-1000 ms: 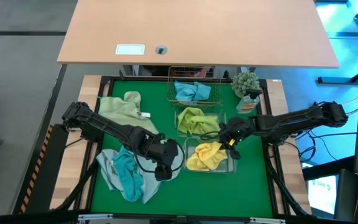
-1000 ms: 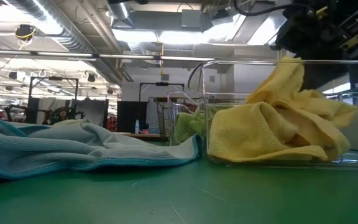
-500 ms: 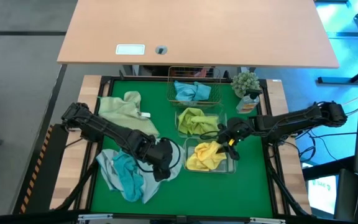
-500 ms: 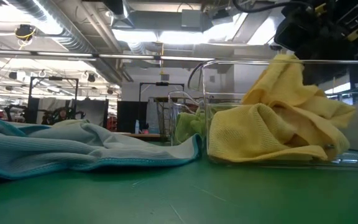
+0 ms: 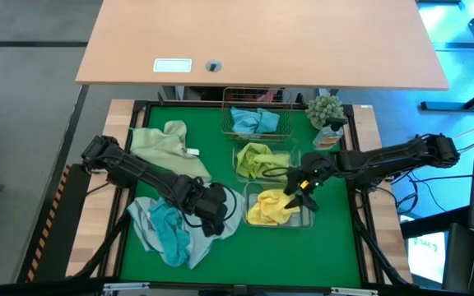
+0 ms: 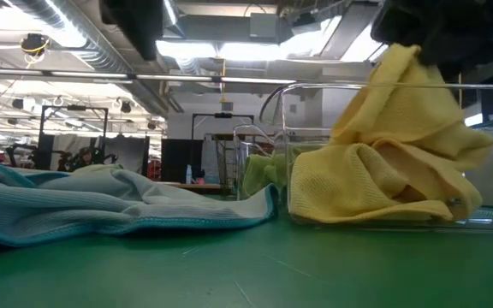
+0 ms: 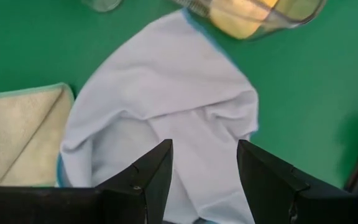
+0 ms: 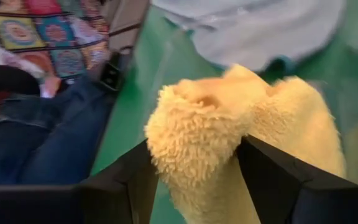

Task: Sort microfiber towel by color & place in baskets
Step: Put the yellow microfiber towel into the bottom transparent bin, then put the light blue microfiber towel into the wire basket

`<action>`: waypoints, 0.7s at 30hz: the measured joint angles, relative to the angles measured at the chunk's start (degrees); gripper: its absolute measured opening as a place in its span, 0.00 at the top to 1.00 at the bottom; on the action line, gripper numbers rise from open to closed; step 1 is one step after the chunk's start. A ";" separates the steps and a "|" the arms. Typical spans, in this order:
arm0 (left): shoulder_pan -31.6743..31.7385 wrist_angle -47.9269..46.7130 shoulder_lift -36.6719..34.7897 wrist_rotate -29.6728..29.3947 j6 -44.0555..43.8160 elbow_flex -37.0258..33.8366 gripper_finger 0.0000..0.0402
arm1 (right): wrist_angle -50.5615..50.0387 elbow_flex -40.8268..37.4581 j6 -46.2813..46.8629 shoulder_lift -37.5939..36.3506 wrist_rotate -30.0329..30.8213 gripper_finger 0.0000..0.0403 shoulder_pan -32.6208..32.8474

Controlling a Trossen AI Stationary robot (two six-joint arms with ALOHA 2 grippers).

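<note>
A yellow towel lies bunched in the near clear tub. My right gripper hovers over it, open, with the towel's raised peak between its fingers. My left gripper is open above a pale blue towel spread on the green mat, touching nothing. A teal towel lies on that pale one. The middle clear tub holds a green towel. The copper wire basket holds a blue towel. My right gripper has the yellow towel's bunched peak standing between its two spread fingers, against their inner sides. The fingers come from above, slanting down. The peak stands up under the gripper; the rest of the towel lies in the tub.
A pale green towel lies at the mat's far left. A small potted plant stands at the far right. A wooden desk lies beyond the far edge. A person's legs show beside the table.
My right gripper has risen a little over the near tub, and the yellow towel's peak now stands taller under it. My left gripper has drifted slightly toward the table's left over the pale blue towel.
</note>
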 joint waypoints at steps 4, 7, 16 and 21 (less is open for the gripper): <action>-0.02 0.88 0.00 -0.07 0.00 -2.91 0.57 | 0.13 2.39 -0.37 0.00 -0.93 0.48 -0.01; 0.00 1.89 0.00 -0.07 0.00 -5.12 0.57 | 0.04 4.00 -3.06 0.00 -0.93 0.48 -0.01; -0.02 12.44 -0.04 -0.02 0.02 -13.09 0.57 | -0.51 8.86 -10.55 0.00 -0.93 0.48 -0.01; -0.02 20.86 -0.02 0.01 0.00 -17.90 0.57 | -2.02 11.32 -12.19 -0.01 -0.93 0.48 -0.01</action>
